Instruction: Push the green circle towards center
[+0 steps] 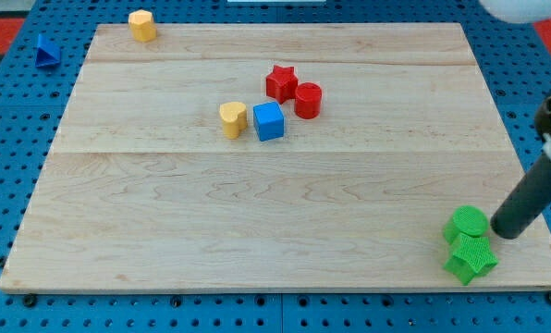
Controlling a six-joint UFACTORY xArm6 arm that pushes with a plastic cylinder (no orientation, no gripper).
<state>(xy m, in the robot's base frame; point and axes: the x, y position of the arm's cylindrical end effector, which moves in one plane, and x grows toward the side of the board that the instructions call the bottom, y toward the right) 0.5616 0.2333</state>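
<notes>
The green circle [467, 223] sits near the board's bottom right corner, touching a green star [471, 257] just below it. My tip [507, 232] rests on the board immediately to the right of the green circle, very close to it or touching it. The dark rod rises from the tip up towards the view's right edge.
A red star [280, 82], a red cylinder [308, 100], a blue cube [269, 121] and a yellow heart [232, 118] cluster above the board's middle. A yellow hexagon block [142, 25] sits at the top left edge. A blue triangle [44, 50] lies off the board, on the pegboard [7, 139].
</notes>
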